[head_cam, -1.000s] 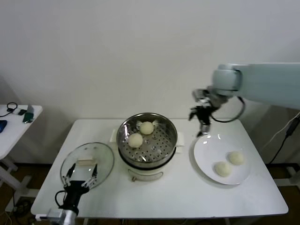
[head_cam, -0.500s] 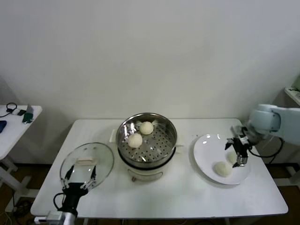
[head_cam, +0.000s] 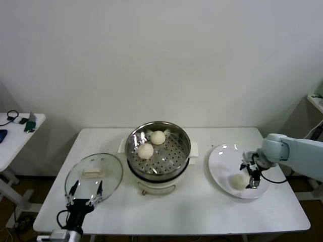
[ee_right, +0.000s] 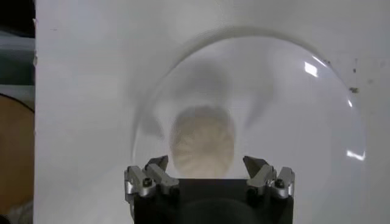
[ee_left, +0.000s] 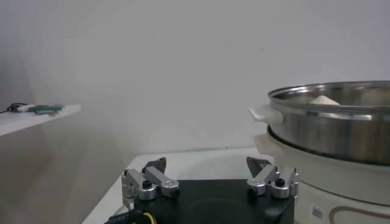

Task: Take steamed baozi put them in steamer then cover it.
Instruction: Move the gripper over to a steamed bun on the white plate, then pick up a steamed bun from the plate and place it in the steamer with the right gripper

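Note:
The steamer [head_cam: 158, 151] stands mid-table with two baozi, one [head_cam: 146, 150] nearer and one [head_cam: 158, 137] farther, on its perforated tray. It also shows in the left wrist view [ee_left: 335, 131]. My right gripper [head_cam: 251, 173] is low over the white plate [head_cam: 222, 164], open. In the right wrist view a baozi [ee_right: 202, 144] lies between the open jaws of my right gripper [ee_right: 206, 163], not gripped. One baozi [head_cam: 238, 181] shows beside the gripper in the head view; the other on the plate is hidden by it. The cover [head_cam: 94, 175] lies flat at front left. My left gripper [head_cam: 85, 194] is open just in front of it.
A side table [head_cam: 15, 131] with small items stands at far left. The plate [ee_right: 317, 122] is near the table's right edge. The table's front edge runs just below the left gripper [ee_left: 207, 173].
My right arm has swung from high behind the plate down onto it and now sits lower over the buns, hiding one of them. The left arm has barely moved.

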`<move>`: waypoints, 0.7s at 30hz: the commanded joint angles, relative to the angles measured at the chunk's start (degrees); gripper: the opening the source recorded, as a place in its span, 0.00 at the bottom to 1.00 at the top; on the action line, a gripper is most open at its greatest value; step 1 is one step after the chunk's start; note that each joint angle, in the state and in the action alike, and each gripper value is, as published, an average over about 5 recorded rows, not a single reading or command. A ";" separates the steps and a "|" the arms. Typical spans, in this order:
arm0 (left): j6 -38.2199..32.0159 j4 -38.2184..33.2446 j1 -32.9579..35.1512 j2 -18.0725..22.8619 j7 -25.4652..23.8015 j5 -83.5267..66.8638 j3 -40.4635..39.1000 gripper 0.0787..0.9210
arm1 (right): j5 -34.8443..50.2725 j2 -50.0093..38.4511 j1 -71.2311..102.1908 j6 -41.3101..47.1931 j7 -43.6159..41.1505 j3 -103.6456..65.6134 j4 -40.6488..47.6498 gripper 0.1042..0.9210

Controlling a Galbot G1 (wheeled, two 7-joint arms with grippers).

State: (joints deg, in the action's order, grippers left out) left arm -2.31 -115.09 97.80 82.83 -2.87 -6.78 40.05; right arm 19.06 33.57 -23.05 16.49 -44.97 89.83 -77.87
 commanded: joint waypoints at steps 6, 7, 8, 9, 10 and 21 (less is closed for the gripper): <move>0.07 -0.23 0.17 -0.28 0.08 0.08 0.03 0.88 | -1.18 0.67 7.32 0.83 1.78 -6.84 3.02 0.84; 0.10 -0.29 0.16 -0.27 0.10 0.09 0.02 0.88 | -1.15 0.73 7.04 0.77 1.77 -6.81 3.05 0.81; 0.12 -0.34 0.16 -0.27 0.13 0.11 0.01 0.88 | -1.09 0.76 6.70 0.71 1.70 -6.73 3.03 0.78; 0.14 -0.40 0.17 -0.26 0.15 0.13 0.01 0.88 | -0.95 0.78 6.16 0.63 1.52 -6.58 2.95 0.76; 0.15 -0.45 0.19 -0.25 0.17 0.18 -0.01 0.88 | -0.64 0.80 5.41 0.46 1.24 -6.23 2.78 0.73; 0.06 -0.91 0.43 -0.28 0.20 1.07 -0.14 0.88 | 4.16 5.97 -22.02 -11.00 -5.54 9.52 -1.16 0.68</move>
State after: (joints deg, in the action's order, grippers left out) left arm -2.27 -115.99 98.20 82.65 -2.65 -5.92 39.96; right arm 21.22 36.41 -28.62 12.55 -47.17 90.89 -77.73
